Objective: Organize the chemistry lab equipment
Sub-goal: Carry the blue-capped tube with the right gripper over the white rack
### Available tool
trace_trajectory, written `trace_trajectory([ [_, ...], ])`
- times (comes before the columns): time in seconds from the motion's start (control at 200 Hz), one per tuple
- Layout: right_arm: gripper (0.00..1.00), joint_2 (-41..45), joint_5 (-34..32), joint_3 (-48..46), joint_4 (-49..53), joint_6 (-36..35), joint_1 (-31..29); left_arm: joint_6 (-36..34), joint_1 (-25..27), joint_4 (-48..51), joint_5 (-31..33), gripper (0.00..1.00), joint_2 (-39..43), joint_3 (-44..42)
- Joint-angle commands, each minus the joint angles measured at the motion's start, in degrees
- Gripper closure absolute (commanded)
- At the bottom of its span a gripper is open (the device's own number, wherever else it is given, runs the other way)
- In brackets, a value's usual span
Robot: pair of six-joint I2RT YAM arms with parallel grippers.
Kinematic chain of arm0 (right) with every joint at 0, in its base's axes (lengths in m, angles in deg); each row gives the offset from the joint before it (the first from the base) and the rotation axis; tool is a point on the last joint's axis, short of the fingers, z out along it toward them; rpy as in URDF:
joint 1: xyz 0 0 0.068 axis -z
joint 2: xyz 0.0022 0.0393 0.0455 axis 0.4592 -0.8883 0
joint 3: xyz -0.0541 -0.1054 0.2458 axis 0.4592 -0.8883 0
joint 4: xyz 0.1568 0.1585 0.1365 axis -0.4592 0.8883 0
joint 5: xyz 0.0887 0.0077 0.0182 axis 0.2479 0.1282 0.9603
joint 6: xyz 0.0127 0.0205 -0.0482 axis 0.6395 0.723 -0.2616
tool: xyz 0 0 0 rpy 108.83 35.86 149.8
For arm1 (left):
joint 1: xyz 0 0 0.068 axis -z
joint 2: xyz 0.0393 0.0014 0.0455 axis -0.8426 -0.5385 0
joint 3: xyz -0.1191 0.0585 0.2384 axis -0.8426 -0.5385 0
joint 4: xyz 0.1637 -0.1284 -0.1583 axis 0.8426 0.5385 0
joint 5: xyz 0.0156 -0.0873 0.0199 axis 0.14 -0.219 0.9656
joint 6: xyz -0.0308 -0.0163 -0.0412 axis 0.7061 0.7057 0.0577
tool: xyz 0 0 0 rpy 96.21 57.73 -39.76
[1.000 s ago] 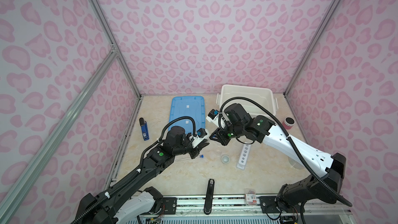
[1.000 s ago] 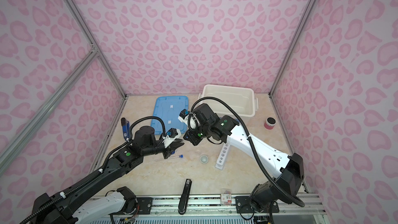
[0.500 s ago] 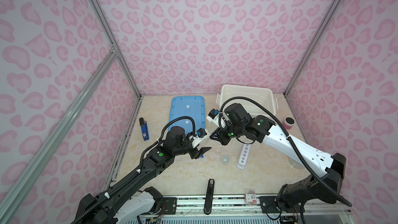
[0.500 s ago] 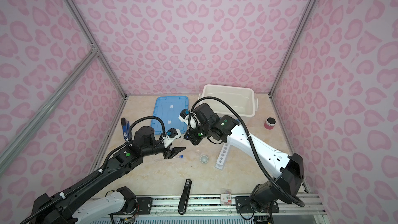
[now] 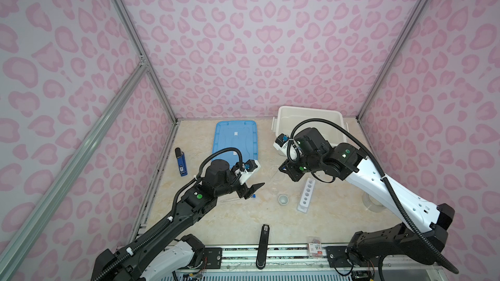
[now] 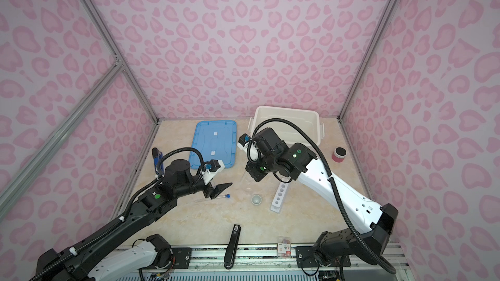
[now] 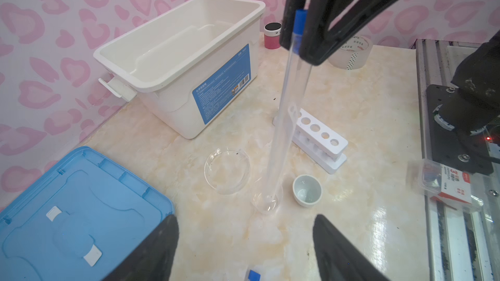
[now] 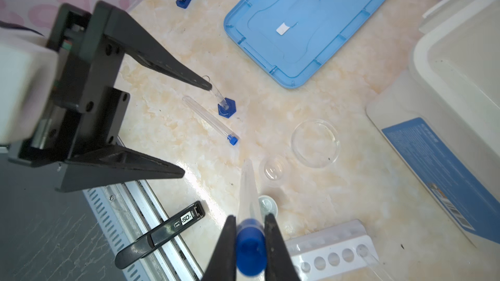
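Rack (image 8: 332, 255) lies well below the right claw (image 8: 250, 216), which pinches a blue-capped test tube (image 8: 246, 185) hanging cap-up; left claw (image 7: 244, 218) gapes empty.

The left arm (image 5: 173, 220) is angled in low from the near-left corner, elbow bent, with its wrist (image 5: 219, 171) levelled out and pointed toward the middle. The left gripper (image 5: 255, 190) is spread wide, and nothing is pinched between its black fingers (image 8: 162, 68), which are seen well splayed in the right wrist view. The right arm (image 5: 378, 187) is angled in from the near-right corner and folded over toward the centre, its wrist (image 5: 311, 141) tipped downward. The right gripper (image 8: 250, 220) is clamped tight on a blue-capped test tube (image 8: 250, 250), pinched at the capped end, with the rest hung below. The two grippers are faced toward each other, near but not touching.
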Motion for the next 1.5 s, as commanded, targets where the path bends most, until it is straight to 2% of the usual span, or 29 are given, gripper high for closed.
trace_trajectory([
  [0.0,0.86,1.63,-5.98,-0.60,6.09,0.89,0.43,1.57,-0.70,-3.25,-0.79,0.20,0.88,0.84],
  [0.285,0.85,6.52,-13.71,-4.66,11.49,3.81,2.12,3.89,-1.16,-5.04,-2.89,0.21,0.55,0.05],
  [0.745,0.85,10.44,-20.08,-13.18,7.21,6.70,6.99,5.29,-1.25,-5.86,-6.65,0.20,0.31,-1.01],
  [1.025,0.85,10.76,-19.37,-17.24,2.37,7.24,11.12,5.14,-1.24,-5.50,-7.12,0.21,-0.79,-0.48],
  [1.495,0.85,10.69,-15.62,-21.34,-3.67,7.53,12.50,4.74,-1.25,-5.50,-7.64,0.22,-1.86,-0.22],
])
